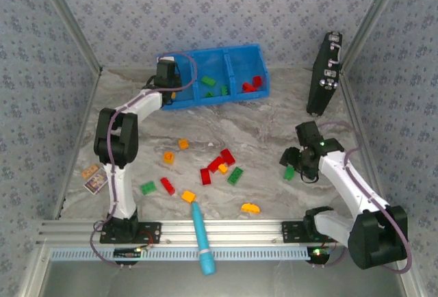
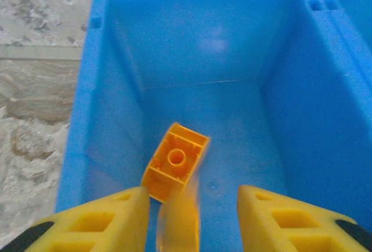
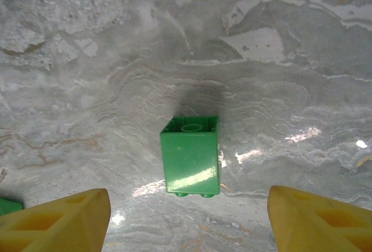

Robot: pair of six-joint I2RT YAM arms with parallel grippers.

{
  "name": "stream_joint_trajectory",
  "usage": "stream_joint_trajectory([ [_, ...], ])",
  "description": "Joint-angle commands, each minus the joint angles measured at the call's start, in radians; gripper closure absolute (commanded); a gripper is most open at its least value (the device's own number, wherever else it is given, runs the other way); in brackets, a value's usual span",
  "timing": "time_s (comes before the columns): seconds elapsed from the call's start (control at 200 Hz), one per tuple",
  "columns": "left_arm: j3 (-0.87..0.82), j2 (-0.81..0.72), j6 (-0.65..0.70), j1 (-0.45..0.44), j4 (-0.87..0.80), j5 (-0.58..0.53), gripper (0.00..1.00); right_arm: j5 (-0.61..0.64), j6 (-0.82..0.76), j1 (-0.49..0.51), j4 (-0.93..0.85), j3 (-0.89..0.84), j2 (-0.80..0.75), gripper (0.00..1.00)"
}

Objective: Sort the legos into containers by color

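Left claw (image 2: 192, 193) is apart over the left bin of the tray (image 1: 239, 96) at 12 o'clock. An orange brick (image 2: 175, 162) is in that bin, just beside the left finger, with an orange blur under it. Green bricks (image 1: 209, 81) are in the middle bin, red bricks (image 1: 253, 85) in the right bin. Right claw (image 3: 189, 194) is wide apart over a green brick (image 3: 190, 156) on the tabletop (image 3: 87, 60) at 4 o'clock, not touching. Loose bricks (image 1: 226, 157) are scattered from centre toward 7 o'clock.

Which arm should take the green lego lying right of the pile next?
Right. The right gripper hangs open directly over that green lego on the table. The left gripper is away at the blue tray, above an orange lego in its left compartment.
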Motion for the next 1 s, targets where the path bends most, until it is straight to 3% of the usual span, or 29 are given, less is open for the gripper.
stream_joint_trajectory([
  [0.0, 0.033, 0.023, -0.021, -0.005, -0.072, 0.044, 0.51, 0.008, 0.009, 0.003, -0.004, -0.023, 0.022, 0.23],
  [0.205, 0.038, -0.009, -0.002, -0.003, -0.089, 0.049, 0.43, -0.015, 0.003, 0.007, 0.048, -0.041, 0.085, 0.29],
  [0.44, 0.029, -0.15, 0.061, -0.008, -0.145, 0.087, 0.36, -0.038, -0.014, 0.019, 0.116, -0.04, 0.207, 0.32],
  [0.715, -0.068, -0.397, 0.118, -0.014, -0.306, 0.093, 0.33, -0.033, -0.029, 0.029, 0.154, -0.022, 0.291, 0.62],
  [0.83, -0.132, -0.488, 0.14, -0.02, -0.405, 0.147, 0.32, -0.023, -0.104, 0.026, 0.123, 0.067, 0.316, 0.67],
  [0.995, -0.248, -0.64, 0.112, -0.023, -0.5, 0.209, 0.32, -0.02, -0.214, 0.011, -0.014, 0.338, 0.359, 0.7],
])
